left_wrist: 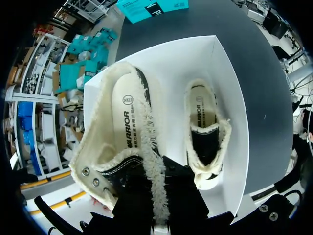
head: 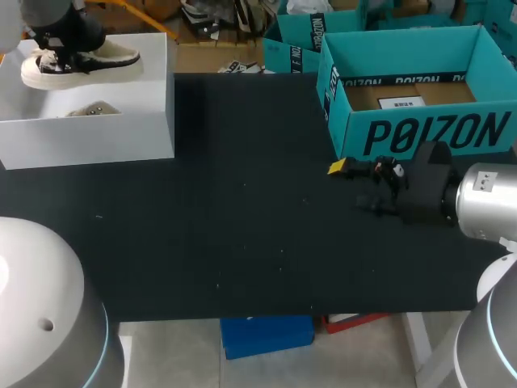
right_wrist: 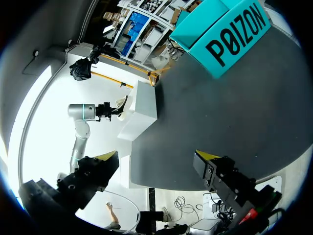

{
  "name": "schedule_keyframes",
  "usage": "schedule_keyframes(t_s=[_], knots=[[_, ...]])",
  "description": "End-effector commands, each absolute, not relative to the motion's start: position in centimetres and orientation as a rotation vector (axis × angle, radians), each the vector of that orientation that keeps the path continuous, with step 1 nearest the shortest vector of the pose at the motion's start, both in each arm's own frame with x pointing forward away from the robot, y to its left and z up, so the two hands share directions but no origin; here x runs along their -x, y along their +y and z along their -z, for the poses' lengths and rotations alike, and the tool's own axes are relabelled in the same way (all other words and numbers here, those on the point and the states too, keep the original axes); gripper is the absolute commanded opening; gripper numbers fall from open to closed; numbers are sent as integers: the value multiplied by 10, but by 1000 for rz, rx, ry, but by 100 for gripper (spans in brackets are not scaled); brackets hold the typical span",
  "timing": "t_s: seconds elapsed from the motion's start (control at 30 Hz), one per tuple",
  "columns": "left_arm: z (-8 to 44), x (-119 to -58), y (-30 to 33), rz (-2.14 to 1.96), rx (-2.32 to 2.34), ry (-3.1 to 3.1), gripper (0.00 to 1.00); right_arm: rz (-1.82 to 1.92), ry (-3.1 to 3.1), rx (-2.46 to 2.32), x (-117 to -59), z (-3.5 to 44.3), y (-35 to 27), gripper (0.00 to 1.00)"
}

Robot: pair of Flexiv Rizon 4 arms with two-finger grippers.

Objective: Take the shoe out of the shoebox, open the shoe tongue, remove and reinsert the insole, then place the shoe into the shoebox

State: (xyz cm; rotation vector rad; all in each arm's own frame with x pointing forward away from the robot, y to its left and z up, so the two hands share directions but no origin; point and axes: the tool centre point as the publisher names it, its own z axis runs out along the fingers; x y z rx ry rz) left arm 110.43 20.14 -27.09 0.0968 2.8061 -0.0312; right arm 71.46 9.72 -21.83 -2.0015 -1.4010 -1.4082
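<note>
A cream shoe with black sides and a fleecy collar (left_wrist: pixel 122 142) hangs above the white shoebox (left_wrist: pixel 230 88). My left gripper (left_wrist: pixel 157 196) is shut on its collar edge. In the head view the shoe (head: pixel 81 66) is over the back of the shoebox (head: pixel 89 137) at the far left, under my left gripper (head: pixel 60 44). A second matching shoe (left_wrist: pixel 208 142) lies inside the box, also in the head view (head: pixel 93 109). My right gripper (head: pixel 353 184) stands open and empty above the black table, just in front of the teal box. Its yellow-tipped fingers (right_wrist: pixel 205 155) stand wide apart.
An open teal cardboard box (head: pixel 420 89) stands at the back right of the black table (head: pixel 242 234), seen too in the right wrist view (right_wrist: pixel 230 34). More teal boxes (head: pixel 303 36) stand behind it.
</note>
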Motion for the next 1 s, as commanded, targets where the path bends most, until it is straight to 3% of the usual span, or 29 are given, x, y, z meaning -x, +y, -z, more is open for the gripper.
schedule_keyframes(t_s=[0.03,1.0], knots=[[270,-1112,204,32,-104,2795,0,1408,-1401,2001,-714,218,97,100],[318,-1146,215,-7,-86,2834,0,1408,-1401,2001,-714,218,97,100]])
